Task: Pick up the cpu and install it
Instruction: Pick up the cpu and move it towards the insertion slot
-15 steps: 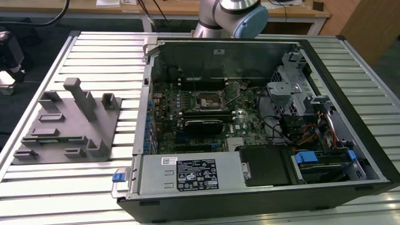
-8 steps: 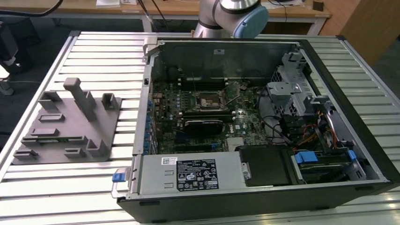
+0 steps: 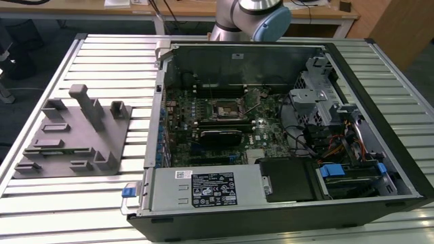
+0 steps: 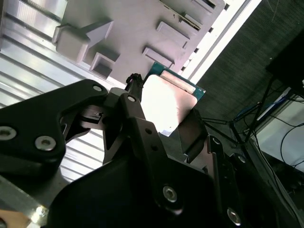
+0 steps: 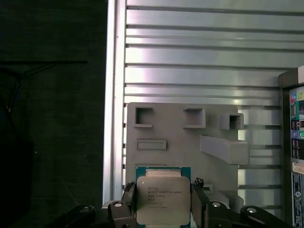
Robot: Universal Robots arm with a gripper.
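Pinching the cpu (image 5: 163, 199) by two opposite edges, the gripper (image 5: 163, 205) has its black fingers (image 5: 198, 202) pressed against the chip from either side. The flat silvery top faces the camera in the first wrist view. The chip looks nearly square, so no long axis is evident.

In both wrist views it hangs over the edge of the grey holder block (image 5: 180, 142). I judge it to be clear of the block's surface, though contact cannot be excluded.

In the exterior view, the open computer case (image 3: 285, 203) stands just beside the block on the exterior view's right. The black socket frame (image 3: 224, 108) lies further that way, well apart from the block.

An arm joint (image 3: 261, 18) shows beyond the case. The wrist is judged to point down at the slatted table (image 3: 101, 56).
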